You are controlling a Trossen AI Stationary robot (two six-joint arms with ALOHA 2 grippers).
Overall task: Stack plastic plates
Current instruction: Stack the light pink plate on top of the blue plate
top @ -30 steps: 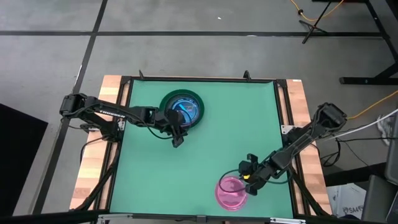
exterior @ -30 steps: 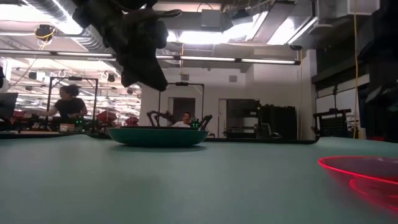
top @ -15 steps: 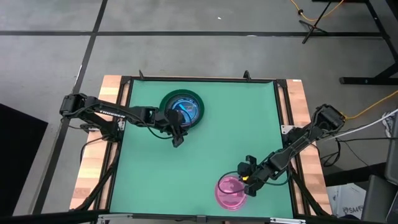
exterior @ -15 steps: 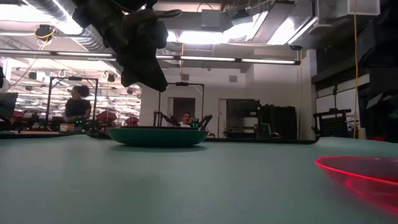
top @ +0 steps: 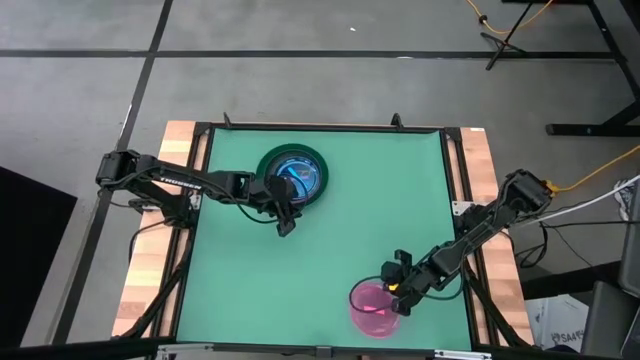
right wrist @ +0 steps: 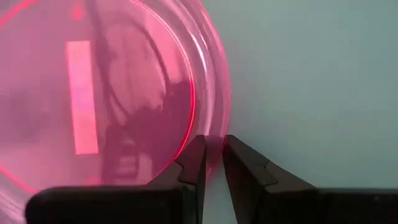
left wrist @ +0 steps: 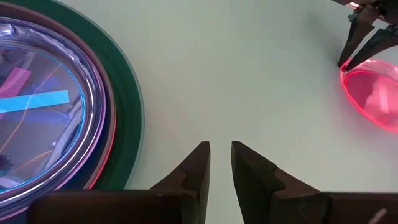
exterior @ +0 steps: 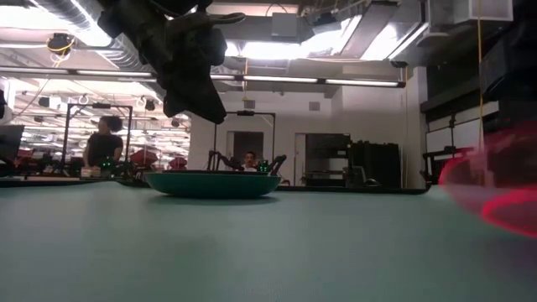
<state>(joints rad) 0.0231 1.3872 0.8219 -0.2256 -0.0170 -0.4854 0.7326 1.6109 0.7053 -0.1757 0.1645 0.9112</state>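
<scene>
Right gripper (top: 400,296) is at lower right of the high view, jaws slightly open around the rim of the translucent pink plate (top: 373,309). Right wrist view confirms it: both fingers (right wrist: 194,163) close together with the plate edge between them. In the low view the pink plate (exterior: 503,189) shows at the right edge, tilted and off the mat, blurred.

Left gripper (top: 285,226) hangs at upper centre-left of the high view, just beside the near rim of the stack. Fingers (left wrist: 198,168) nearly together, small gap, nothing between them, over bare green mat (top: 340,240).

Stack: dark green plate (top: 292,176) at the bottom, a pink rim showing inside it, translucent cyan plate (left wrist: 37,124) on top. Stack sits upper centre-left of the table, well apart from the pink plate.
</scene>
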